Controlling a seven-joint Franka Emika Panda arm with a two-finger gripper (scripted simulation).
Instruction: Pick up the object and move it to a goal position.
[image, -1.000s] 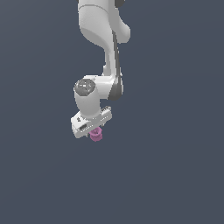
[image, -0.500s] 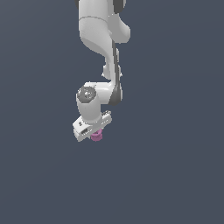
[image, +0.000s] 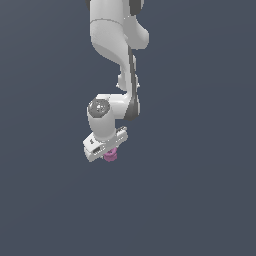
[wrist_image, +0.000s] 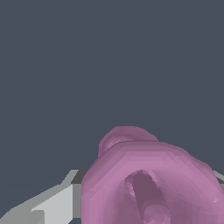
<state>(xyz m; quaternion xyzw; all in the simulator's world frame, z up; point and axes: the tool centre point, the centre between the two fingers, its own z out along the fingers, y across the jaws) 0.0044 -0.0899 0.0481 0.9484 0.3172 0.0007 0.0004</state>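
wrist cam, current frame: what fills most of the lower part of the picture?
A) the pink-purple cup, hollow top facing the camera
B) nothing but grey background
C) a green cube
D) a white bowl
A: the pink-purple cup looms large in the wrist view with its hollow opening visible, and the exterior view shows it tucked right under the gripper.
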